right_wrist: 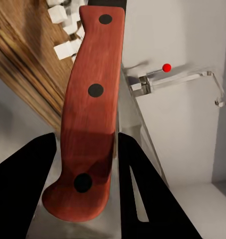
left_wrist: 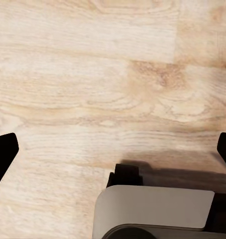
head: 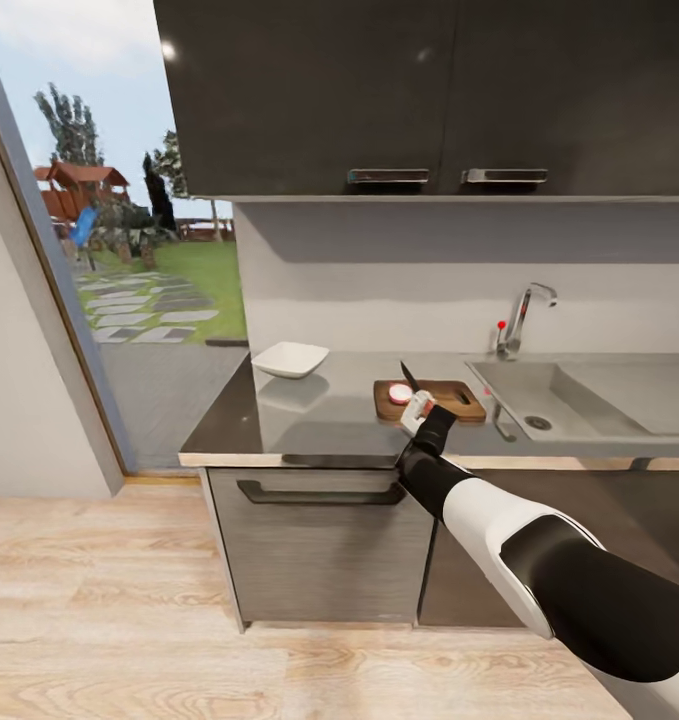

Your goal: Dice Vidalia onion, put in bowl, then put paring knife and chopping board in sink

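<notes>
— Where's the right gripper (head: 419,408)?

— Over the near edge of the chopping board (head: 449,398), clenched on the paring knife (right_wrist: 90,114) — fingers (right_wrist: 30,184) pressed to both sides of the red handle, blade tilted up and away from it.

— And the Vidalia onion?

— In the head view a pale round piece (head: 400,393) sits on the board just beyond the gripper; the right wrist view shows white cubes (right_wrist: 63,30) there, past the handle's far end.

— The rest?

— The sink (head: 619,400) lies to the gripper's right, tap (head: 519,320) behind it. The bowl (head: 291,359) rests on the surface (head: 309,420), well to its left.

— Left gripper?

— Its fingertips (left_wrist: 3,152) are spread wide over the wood floor (left_wrist: 93,74), holding nothing.
</notes>
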{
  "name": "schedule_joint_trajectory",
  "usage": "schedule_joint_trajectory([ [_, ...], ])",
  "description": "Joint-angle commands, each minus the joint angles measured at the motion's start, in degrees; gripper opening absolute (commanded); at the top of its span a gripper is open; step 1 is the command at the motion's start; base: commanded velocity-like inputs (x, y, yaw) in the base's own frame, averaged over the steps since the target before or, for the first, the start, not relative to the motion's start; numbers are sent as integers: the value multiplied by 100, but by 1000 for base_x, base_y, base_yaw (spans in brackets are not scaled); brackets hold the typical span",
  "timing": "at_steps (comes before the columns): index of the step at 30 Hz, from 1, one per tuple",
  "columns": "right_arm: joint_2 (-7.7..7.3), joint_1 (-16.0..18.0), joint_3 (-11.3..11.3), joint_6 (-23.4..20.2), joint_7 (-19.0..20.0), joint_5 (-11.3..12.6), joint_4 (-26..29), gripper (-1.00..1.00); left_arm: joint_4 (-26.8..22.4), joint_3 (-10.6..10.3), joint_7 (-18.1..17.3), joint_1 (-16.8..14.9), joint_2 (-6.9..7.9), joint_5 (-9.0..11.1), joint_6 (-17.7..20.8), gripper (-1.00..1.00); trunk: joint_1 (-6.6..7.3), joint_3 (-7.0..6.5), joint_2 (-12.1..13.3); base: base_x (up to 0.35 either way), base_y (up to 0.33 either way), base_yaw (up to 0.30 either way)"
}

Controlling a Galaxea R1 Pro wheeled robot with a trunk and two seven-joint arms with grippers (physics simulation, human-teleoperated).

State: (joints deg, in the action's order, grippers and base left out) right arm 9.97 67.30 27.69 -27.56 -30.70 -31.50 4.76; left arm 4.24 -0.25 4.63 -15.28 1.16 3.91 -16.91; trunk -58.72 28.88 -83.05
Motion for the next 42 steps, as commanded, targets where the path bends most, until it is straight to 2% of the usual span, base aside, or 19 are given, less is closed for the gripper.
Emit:
schedule_joint_trajectory([
  [1,2,3,-1,-39,3,-41,-1,-100,24,-5,-6,-10,0,39,-41,100,-1,6,-3,53,38,0],
  [12,2,-117,-1,-22,10,-41,-1,-100,24,-9,-6,-10,7,39,-41,100,-1,6,-3,5,27,0],
  [13,2,-120,6,-29,377,-50,-1,-100,24,-8,-6,-10,6,39,-41,100,-1,6,-3,0,0,0],
  [26,2,-120,2,-14,285,-83,147,-100,24,-9,-6,-10,7,39,-41,100,-1,6,-3,0,0,0],
  [31,2,-120,-16,-33,-79,-85,509,-100,24,-10,-6,-10,-1,39,-41,100,-1,6,-3,0,0,0],
  [35,2,-120,-25,-82,-130,-85,974,-100,24,-10,-6,-10,-2,39,-41,100,-1,6,-3,0,0,0],
  [37,2,-120,-28,-133,-122,-75,1418,-100,24,-10,-6,-10,-2,39,-41,100,-1,6,-3,0,0,0],
  [38,-36,-120,-33,-146,-115,-66,1518,-100,24,-10,-6,-10,-2,39,-41,100,-1,6,-3,0,0,0],
  [39,-108,-120,-72,-153,-102,-8,1618,-100,24,-10,-6,-10,-2,39,-41,100,-1,6,-3,0,0,0],
  [40,-181,-120,-228,-142,-84,132,1691,-100,24,-10,-6,-10,-2,39,-41,100,-1,6,-3,0,0,0],
  [42,-365,-120,-926,-114,168,576,1904,-100,24,-10,-6,-10,-2,39,-34,100,-1,6,-3,0,0,0],
])
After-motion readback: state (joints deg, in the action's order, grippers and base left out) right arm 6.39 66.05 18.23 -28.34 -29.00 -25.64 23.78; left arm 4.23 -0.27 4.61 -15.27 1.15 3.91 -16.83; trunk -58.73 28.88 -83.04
